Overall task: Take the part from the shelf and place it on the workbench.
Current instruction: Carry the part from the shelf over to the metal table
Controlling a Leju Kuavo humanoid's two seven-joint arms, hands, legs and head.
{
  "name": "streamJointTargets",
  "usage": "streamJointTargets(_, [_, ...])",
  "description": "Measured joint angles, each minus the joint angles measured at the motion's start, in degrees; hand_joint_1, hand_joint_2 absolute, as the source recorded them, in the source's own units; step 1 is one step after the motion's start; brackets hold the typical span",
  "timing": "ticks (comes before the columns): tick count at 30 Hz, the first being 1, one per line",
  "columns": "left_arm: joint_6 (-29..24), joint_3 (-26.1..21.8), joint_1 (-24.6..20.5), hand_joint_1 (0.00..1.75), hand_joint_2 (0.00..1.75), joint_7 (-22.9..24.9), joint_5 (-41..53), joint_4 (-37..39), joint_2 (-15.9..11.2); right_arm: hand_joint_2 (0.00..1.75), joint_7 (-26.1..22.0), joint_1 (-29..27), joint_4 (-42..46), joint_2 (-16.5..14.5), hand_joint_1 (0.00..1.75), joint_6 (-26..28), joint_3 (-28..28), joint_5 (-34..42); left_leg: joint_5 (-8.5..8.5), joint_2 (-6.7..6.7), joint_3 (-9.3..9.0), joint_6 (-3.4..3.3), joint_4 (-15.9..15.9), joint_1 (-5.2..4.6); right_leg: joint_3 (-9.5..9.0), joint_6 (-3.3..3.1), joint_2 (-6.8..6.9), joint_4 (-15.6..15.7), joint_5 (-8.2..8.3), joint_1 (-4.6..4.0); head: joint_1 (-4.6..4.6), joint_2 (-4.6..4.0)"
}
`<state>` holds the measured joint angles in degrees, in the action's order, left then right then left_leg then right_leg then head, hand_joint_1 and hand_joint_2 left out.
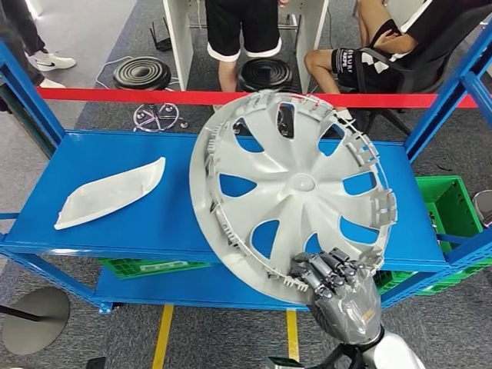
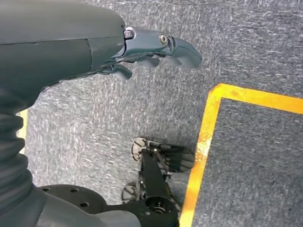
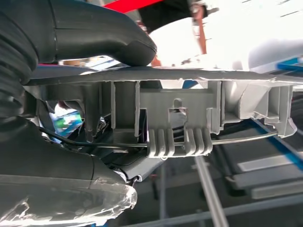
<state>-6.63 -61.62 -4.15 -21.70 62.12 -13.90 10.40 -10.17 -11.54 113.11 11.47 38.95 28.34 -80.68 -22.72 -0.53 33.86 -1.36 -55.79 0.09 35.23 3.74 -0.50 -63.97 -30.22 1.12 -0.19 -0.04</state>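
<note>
grey hubcap (image 1: 290, 188) in right hand (image 1: 339, 288)

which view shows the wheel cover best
The head view: the whole grey wheel cover shows, tilted above the blue shelf, with the right hand gripping its near rim. The right wrist view gives a close edge-on stretch of rim and clips. The left wrist view looks at the floor.
</note>
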Motion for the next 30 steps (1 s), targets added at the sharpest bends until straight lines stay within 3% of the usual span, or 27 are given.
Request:
streamJointTargets(2, [-0.2, 0.4, 0.0, 0.0, 1.75, 0.2, 0.4, 0.1, 0.1, 1.75, -0.8, -0.2, -0.1, 0.0, 1.75, 0.0, -0.1, 0.4, 0.08, 0.35, 0.15, -0.05, 0.0, 0.01, 2.93, 0.12, 0.05, -7.6, -3.67, 0.0, 0.08, 0.0])
streamJointTargets(3, [-0.2, 0.7, 0.0, 0.0, 1.75, 0.2, 0.6, 0.1, 0.1, 1.75, -1.1, -0.4, -0.1, 0.0, 1.75, 0.0, -0.1, 0.6, 0.14, 0.61, 0.22, -0.02, 0.0, 0.01, 3.65, 0.2, 0.07, -9.7, -4.2, 0.04, 0.07, 0.0])
streamJointTargets(4, [-0.2, 0.9, 0.0, 0.0, 1.75, 0.2, 0.8, 0.2, 0.2, 1.75, -1.3, -0.5, -0.2, 0.0, 1.75, 0.0, -0.2, 0.7, 0.21, 0.87, 0.3, 0.08, -0.1, 0.06, 3.36, 0.28, 0.15, -9.7, -3.59, 0.09, 0.09, 0.0])
streamJointTargets(6, [-0.3, 1.3, -0.1, 0.0, 1.75, 0.2, 1.2, 0.2, 0.3, 1.75, -1.8, -0.6, -0.3, 0.0, 1.75, 0.0, -0.3, 1.0, 0.3, 1.47, 0.43, 0.55, -0.3, 0.26, -0.38, 0.6, 1.04, -3.1, -0.25, 0.29, 0.09, 0.0])
streamJointTargets(8, [-0.4, 1.5, -0.2, 0.0, 1.75, 0.2, 1.4, 0.3, 0.2, 1.75, -2.2, -0.6, -0.4, 0.0, 1.75, 0.0, -0.3, 1.3, 0.36, 1.99, 0.55, 1.34, -0.7, 0.19, -4.2, 0.6, 2.46, 3.4, 1.9, 0.14, 0.09, 0.0])
streamJointTargets(9, [-0.4, 1.6, -0.2, 0.0, 1.75, 0.2, 1.4, 0.3, 0.2, 1.75, -2.4, -0.5, -0.4, 0.0, 1.75, 0.0, -0.3, 1.5, 0.45, 2.19, 0.6, 1.75, -0.9, 0.07, -4.86, 0.28, 2.83, 4.7, 2.11, 0.08, 0.09, 0.0])
streamJointTargets(12, [-0.6, 1.9, -0.1, 0.0, 1.75, 0.2, 1.4, 0.4, 0.2, 1.75, -3.1, -0.6, -0.5, -0.1, 1.75, 0.0, -0.7, 1.8, 0.72, 2.82, 0.94, 2.69, -1.4, 0.07, -3.58, -1.38, 1.73, 4.2, 2.49, 0.07, -0.01, 0.0])
streamJointTargets(14, [-0.7, 2.1, -0.1, 0.0, 1.75, 0.2, 1.4, 0.4, 0.1, 1.75, -3.5, -0.6, -0.5, -0.1, 1.75, 0.0, -0.9, 1.8, -1.76, 2.5, 2.05, 3.29, -3.4, 0.21, -2.45, -2.39, 0.85, 4.1, 3.33, 0.07, -0.03, 0.0])
streamJointTargets(17, [-0.7, 2.3, -0.1, 0.0, 1.75, 0.2, 1.4, 0.4, 0.1, 1.75, -3.6, -0.6, -0.5, -0.3, 1.75, 0.0, -1.2, 1.8, -9.17, 1.31, 5.83, 3.58, -14.1, 0.25, -0.29, -3.28, -0.55, 4.1, 5.0, -0.18, -0.04, 0.0])
streamJointTargets(18, [-0.7, 2.3, -0.1, 0.0, 1.75, 0.2, 1.4, 0.4, 0.1, 1.75, -3.6, -0.7, -0.5, -0.3, 1.75, 0.0, -1.3, 1.8, -10.41, 1.14, 6.52, 3.44, -17.0, 0.23, 0.47, -3.37, -1.09, 4.1, 5.56, -0.33, -0.05, 0.0])
streamJointTargets(19, [-0.7, 2.3, -0.1, 0.0, 1.75, 0.2, 1.4, 0.4, 0.2, 1.75, -3.6, -0.7, -0.5, -0.3, 1.75, 0.0, -1.4, 1.8, -10.52, 1.01, 6.26, 3.17, -18.0, 0.18, 1.19, -3.39, -1.66, 4.1, 6.11, -0.5, -0.04, 0.0])
streamJointTargets(20, [-0.7, 2.3, -0.1, 0.0, 1.75, 0.2, 1.4, 0.4, 0.2, 1.75, -3.6, -0.7, -0.5, -0.3, 1.75, 0.0, -1.4, 1.8, -9.64, 0.83, 4.93, 2.78, -16.9, 0.07, 1.87, -3.38, -2.27, 4.1, 6.66, -0.66, -0.04, 0.0])
streamJointTargets(22, [-0.8, 2.3, -0.3, 0.0, 1.75, 0.2, 1.4, 0.4, 0.1, 1.75, -3.6, -0.7, -0.5, -0.4, 1.75, 0.0, -1.5, 1.8, -7.32, -0.87, -0.47, 1.37, -9.3, -0.31, 3.11, -3.27, -3.55, 4.1, 7.84, -0.88, 0.0, 0.0])
streamJointTargets(24, [-0.8, 2.3, -0.5, 0.0, 1.75, 0.2, 1.4, 0.5, 0.0, 1.75, -3.7, -0.7, -0.5, -0.5, 1.75, 0.0, -1.6, 1.8, -6.48, -2.81, -4.72, 0.68, -2.5, -0.62, 3.89, -2.87, -4.57, 4.3, 9.03, -0.81, 0.02, 0.0])
streamJointTargets(25, [-0.9, 2.4, -0.6, 0.0, 1.75, 0.2, 1.4, 0.5, 0.0, 1.75, -3.7, -0.7, -0.5, -0.5, 1.75, 0.0, -1.6, 1.9, -6.53, -3.23, -5.4, 0.69, -1.1, -0.76, 4.05, -2.51, -4.95, 4.5, 9.6, -0.67, 0.01, 0.0])
streamJointTargets(27, [-0.9, 2.4, -0.8, 0.0, 1.75, 0.2, 1.4, 0.5, 0.1, 1.75, -3.8, -0.8, -0.5, -0.6, 1.75, 0.1, -1.7, 1.9, -5.49, -2.34, -5.21, 0.83, -0.3, -0.76, 4.19, -1.71, -5.76, 5.2, 10.72, -0.46, -0.06, 0.0])
streamJointTargets(28, [-0.9, 2.4, -0.8, 0.0, 1.75, 0.2, 1.4, 0.5, 0.1, 1.75, -3.8, -0.9, -0.5, -0.6, 1.75, 0.1, -1.7, 1.9, -4.86, -1.73, -5.02, 0.64, 0.1, -0.66, 4.54, -1.4, -5.32, 5.1, 10.44, -0.52, -0.01, 0.0])
streamJointTargets(29, [-0.9, 2.4, -0.8, 0.0, 1.75, 0.2, 1.4, 0.5, 0.1, 1.75, -3.8, -1.0, -0.5, -0.6, 1.75, 0.1, -1.7, 1.9, -4.16, -1.04, -4.69, 0.4, 0.4, -0.51, 5.11, -1.11, -4.23, 4.2, 9.04, -0.6, 0.11, 0.0])
streamJointTargets(30, [-0.9, 2.4, -0.8, 0.0, 1.75, 0.2, 1.4, 0.5, 0.2, 1.75, -3.9, -1.0, -0.6, -0.6, 1.75, 0.1, -1.7, 1.8, -3.49, -0.33, -4.23, 0.22, 0.6, -0.35, 5.92, -0.84, -2.72, 2.0, 6.59, -0.62, 0.21, 0.0])
